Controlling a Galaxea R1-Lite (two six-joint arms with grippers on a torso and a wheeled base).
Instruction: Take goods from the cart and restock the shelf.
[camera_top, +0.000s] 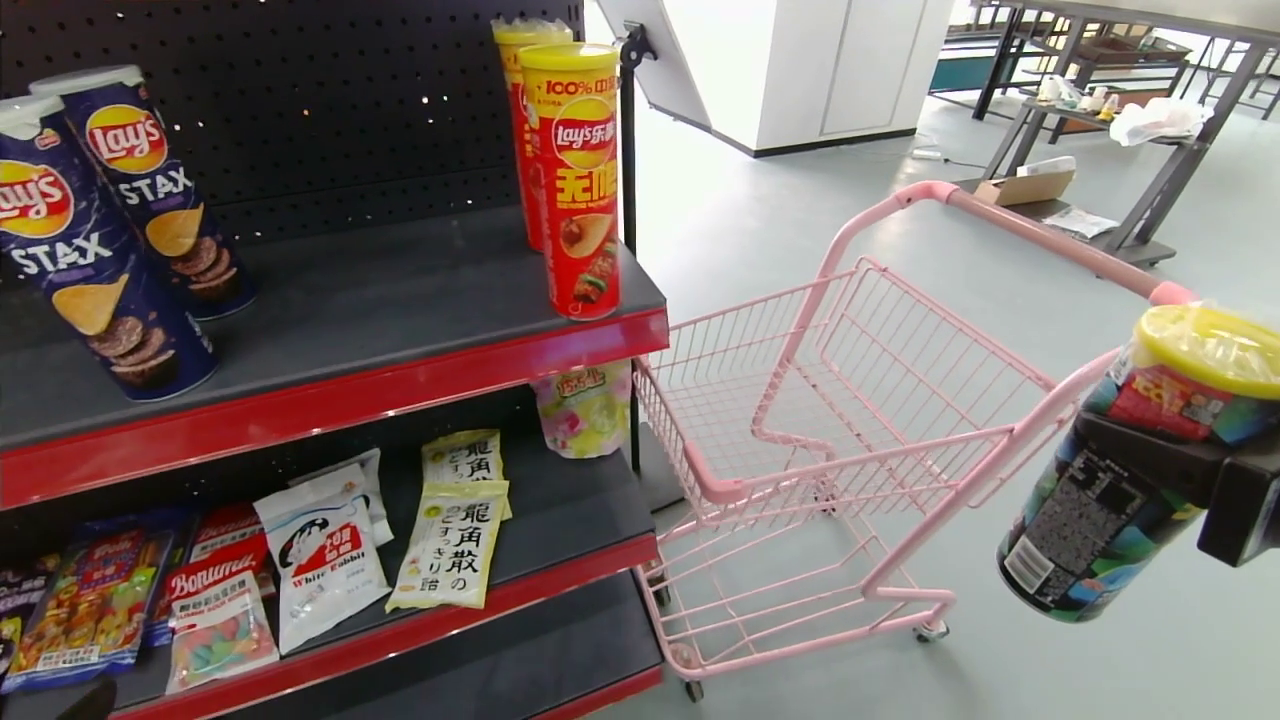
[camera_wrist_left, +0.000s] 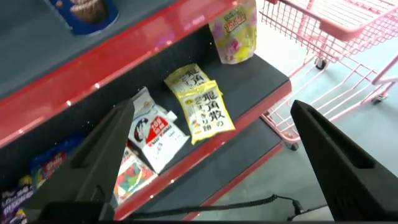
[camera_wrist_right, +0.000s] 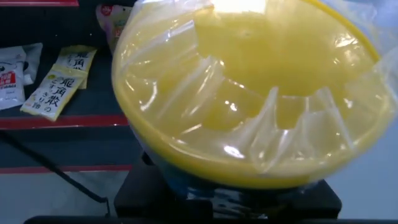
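I read right gripper (camera_top: 1190, 455) clamped on can (camera_top: 1085, 525): yellow lid, dark label with barcode, tilted, held just right of cart (camera_top: 850, 330), well apart from shelf (camera_top: 400, 385). Left gripper (camera_wrist_left: 211, 121) spread wide, touching nothing, above lower-shelf bags (camera_wrist_left: 152, 134).

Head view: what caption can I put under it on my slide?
Right claw holding a yellow-lidded chip can beside the pink cart, snack shelf to the left.
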